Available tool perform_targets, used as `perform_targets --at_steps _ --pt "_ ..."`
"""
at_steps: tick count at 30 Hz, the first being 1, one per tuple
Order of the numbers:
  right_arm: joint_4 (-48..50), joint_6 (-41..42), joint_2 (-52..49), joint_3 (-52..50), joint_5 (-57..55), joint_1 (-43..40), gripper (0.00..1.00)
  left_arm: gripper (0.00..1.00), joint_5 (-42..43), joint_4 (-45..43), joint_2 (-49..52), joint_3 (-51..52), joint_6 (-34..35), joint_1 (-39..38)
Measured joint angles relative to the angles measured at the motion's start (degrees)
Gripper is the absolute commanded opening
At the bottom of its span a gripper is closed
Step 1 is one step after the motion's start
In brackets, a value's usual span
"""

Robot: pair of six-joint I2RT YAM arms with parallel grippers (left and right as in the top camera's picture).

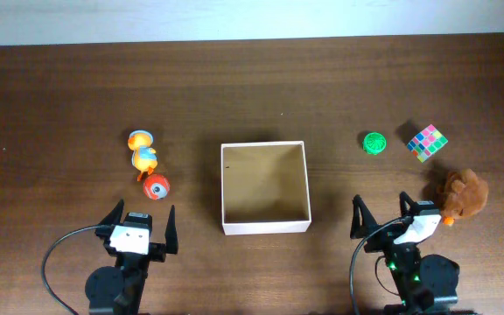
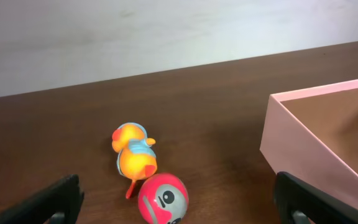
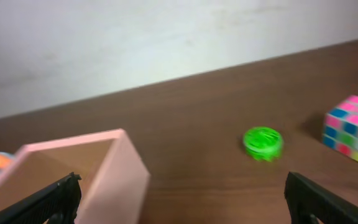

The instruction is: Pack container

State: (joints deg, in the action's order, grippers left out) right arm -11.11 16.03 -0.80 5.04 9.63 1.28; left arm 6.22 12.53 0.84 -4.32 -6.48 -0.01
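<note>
Overhead | container [image 1: 265, 226] sits at centre of table [image 1: 59, 87] | left jaws wide apart, holding nothing, near red ball [image 1: 156, 186] | right jaws wide apart, holding nothing, just beside brown plush [image 1: 464, 194] | duck [image 1: 143, 153] left of container; green disc [image 1: 374, 143] and colour cube [image 1: 427, 143] on its right

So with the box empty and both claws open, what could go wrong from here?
The ball lies right by the duck; the left claw closing on either may knock the other, and the ball could roll away. The plush hugs the right claw's outer side, so turning toward it may bump it. A low carry could catch the box wall and shove it.
</note>
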Motion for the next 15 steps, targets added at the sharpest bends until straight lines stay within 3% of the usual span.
perform_targets --at_steps 8,15 --pt "-4.98 0.20 -0.59 4.44 5.55 0.00 0.99 0.99 0.02 0.00 0.00 0.00 0.00 0.00" --pt "-20.20 -5.66 -11.65 26.56 3.96 0.00 0.99 0.99 0.00 -0.04 0.00 0.00 0.00 0.00"
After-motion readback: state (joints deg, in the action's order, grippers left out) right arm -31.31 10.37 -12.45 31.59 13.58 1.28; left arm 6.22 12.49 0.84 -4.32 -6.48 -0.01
